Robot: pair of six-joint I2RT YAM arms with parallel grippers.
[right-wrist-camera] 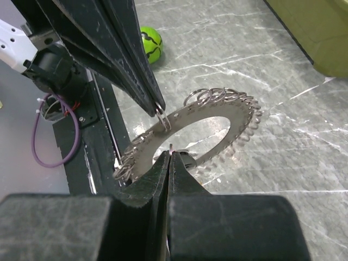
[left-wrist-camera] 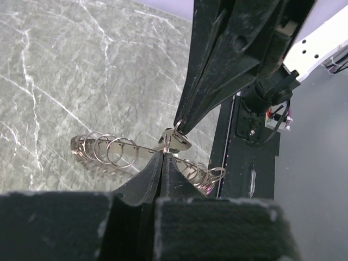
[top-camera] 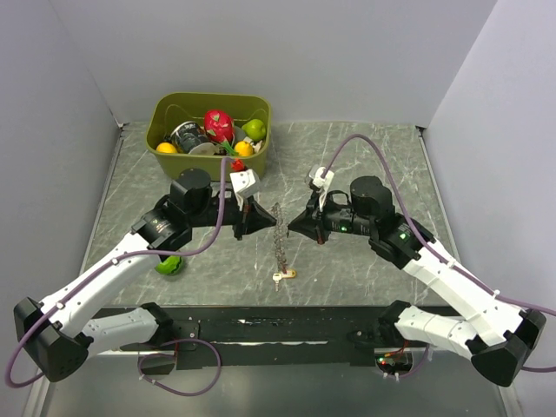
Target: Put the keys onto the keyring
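1. Keyring (top-camera: 279, 239) is on the near side of the green bin (top-camera: 200, 165), off the bin's right front corner. It is held up on edge between both tools. It is a flat grey ring with many small wire loops around its rim.
2. The left tool (top-camera: 266, 221) comes in from the bin's side of the desk (top-camera: 365, 269), on the near side of the bin's right corner. Its tips are pressed together with no gap, nipping a small loop at the keyring's outer edge. This shows clearly in the right wrist view.
3. The right tool (top-camera: 292, 224) is further right of the bin than the left tool and faces it across the keyring. Its jaws are tight together too, pinching a small key by its own little ring just beside the left tool's grip.
4. The two tool tips are almost touching, with only the ring's thickness between them.
5. The other keys (top-camera: 283, 275) are a small pale-gold cluster at the end of the keyring farthest from the bin, touching it. Cannot tell if they are threaded on a loop or just lying against it.
6. Cannot tell whether that far end of the keyring rests on the desk.
7. A green ball (top-camera: 170, 266) is on the near side of the bin, in line with its left half. It is partly under the left arm and well apart from the keyring.
8. The bin holds toy fruit (top-camera: 219, 124) and other mixed bits.
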